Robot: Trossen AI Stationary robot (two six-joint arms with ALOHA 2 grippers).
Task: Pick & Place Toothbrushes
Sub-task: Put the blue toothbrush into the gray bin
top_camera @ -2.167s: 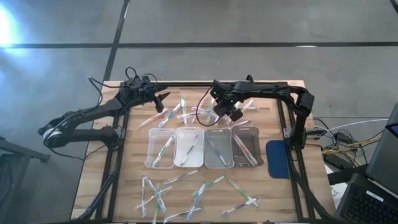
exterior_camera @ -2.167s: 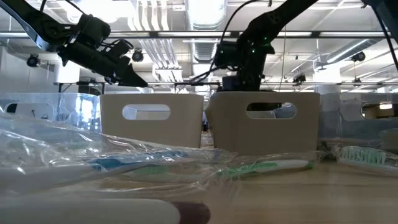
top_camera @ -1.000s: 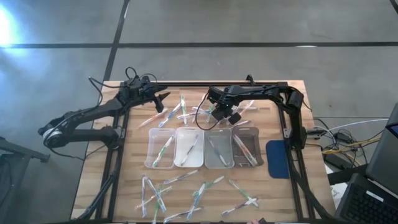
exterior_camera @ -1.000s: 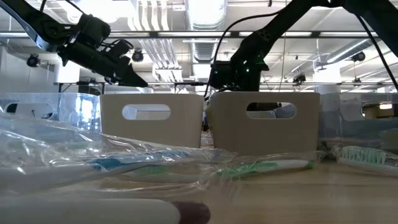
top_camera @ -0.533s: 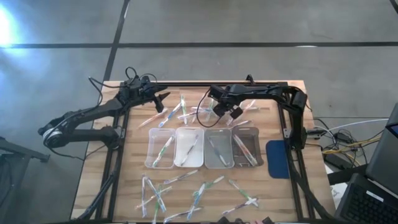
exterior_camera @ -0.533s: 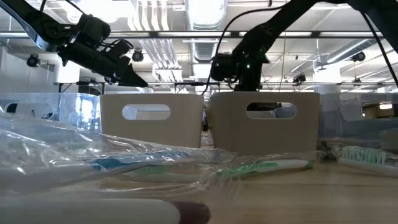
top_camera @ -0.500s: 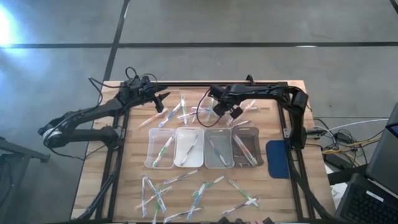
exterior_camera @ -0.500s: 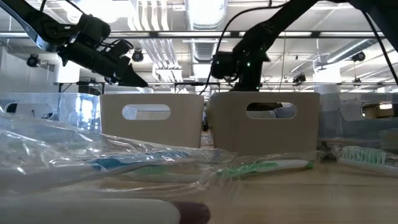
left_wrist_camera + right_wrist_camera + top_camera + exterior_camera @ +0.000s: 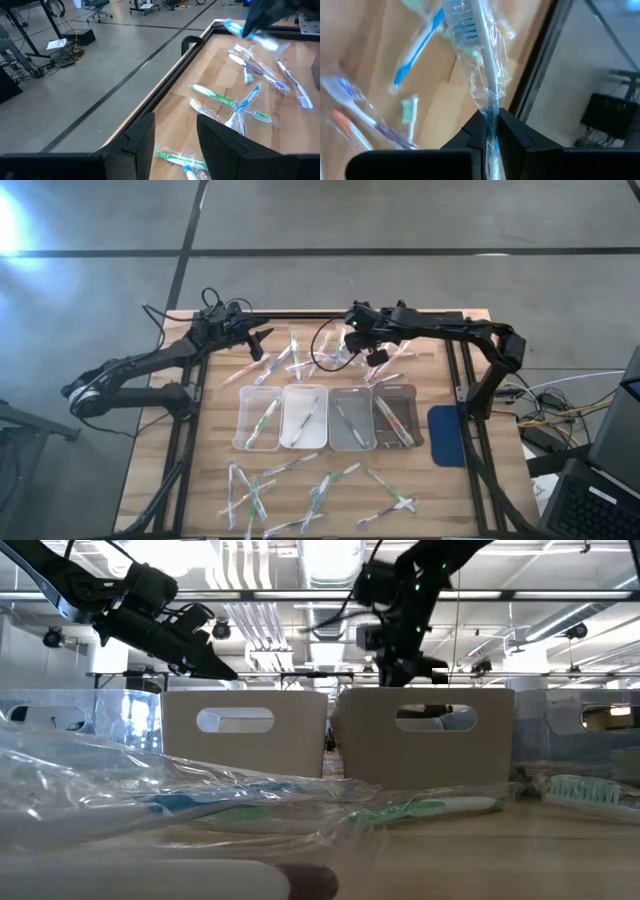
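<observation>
Since our right gripper (image 9: 491, 131) is clamped on a wrapped blue toothbrush (image 9: 479, 60), lifted above the far pile of toothbrushes (image 9: 300, 362) beyond the row of clear trays (image 9: 327, 417), we judge the step is the carry to a tray. We should keep the grip firm, because the brush hangs by its thin handle and the loose wrap looks slippery, and lower it lengthwise into one compartment. Each tray already holds at least one brush. Our left gripper (image 9: 175, 131) waits with fingers apart, holding nothing, at the far left corner past the trays. More toothbrushes (image 9: 310, 492) lie scattered on the near side of the trays; a dark blue pad (image 9: 444, 434) sits to their right.
</observation>
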